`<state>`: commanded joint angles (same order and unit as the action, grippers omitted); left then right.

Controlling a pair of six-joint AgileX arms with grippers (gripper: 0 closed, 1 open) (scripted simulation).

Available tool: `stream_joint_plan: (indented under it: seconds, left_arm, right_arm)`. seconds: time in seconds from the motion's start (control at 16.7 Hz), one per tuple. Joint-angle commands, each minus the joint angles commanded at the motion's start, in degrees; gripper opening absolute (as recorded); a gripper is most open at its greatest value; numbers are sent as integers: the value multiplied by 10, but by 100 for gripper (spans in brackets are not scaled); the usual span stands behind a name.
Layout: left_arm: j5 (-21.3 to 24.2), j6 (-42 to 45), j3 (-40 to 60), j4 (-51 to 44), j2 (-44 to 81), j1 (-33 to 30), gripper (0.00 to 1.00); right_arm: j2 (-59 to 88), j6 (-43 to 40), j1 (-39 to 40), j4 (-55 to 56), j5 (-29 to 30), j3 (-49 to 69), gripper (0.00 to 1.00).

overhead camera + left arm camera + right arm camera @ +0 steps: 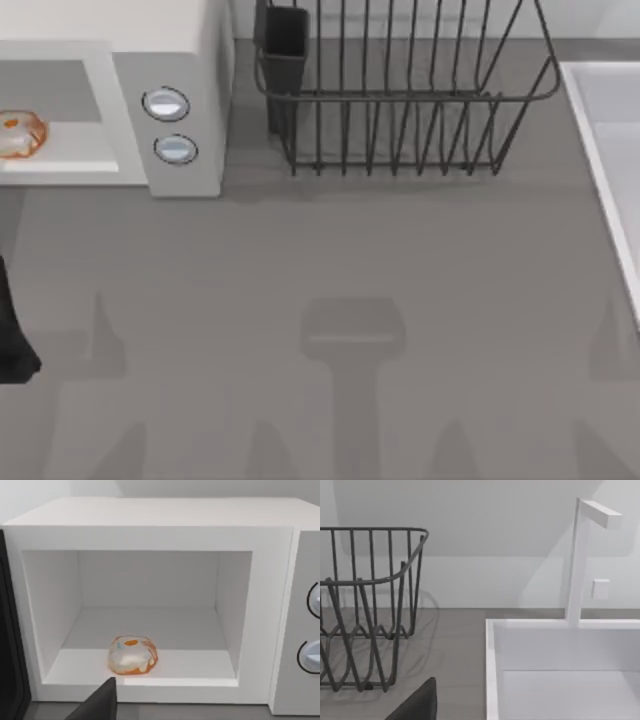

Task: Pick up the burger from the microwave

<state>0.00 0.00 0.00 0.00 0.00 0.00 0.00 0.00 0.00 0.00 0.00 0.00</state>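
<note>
Burger (132, 655) at microwave (150, 530) cavity's front edge, half cropped from above; gripper states unreadable.

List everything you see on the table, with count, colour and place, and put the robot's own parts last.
microwave: one, white, door open, far left of the table
buttons: two, silvery-blue, on the microwave's front panel
burger: one, pale tan with orange filling, on the cavity floor near the front edge
dish rack: one, dark wire, far centre
sink: one, white, right edge
faucet: one, white, behind the sink
left end effector: one dark finger showing, in front of the microwave opening
right end effector: one dark finger showing, near the sink
</note>
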Motion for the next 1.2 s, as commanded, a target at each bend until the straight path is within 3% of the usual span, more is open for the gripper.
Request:
stream_joint_plan:
  seconds: [0.72,1.2]
  left_arm:
    - [3,1,13,15,33,3,100]
    - [28,11,135,154,339,24,100]
  right_arm:
    - [0,0,0,0,0,0,100]
    - [0,0,0,0,0,0,100]
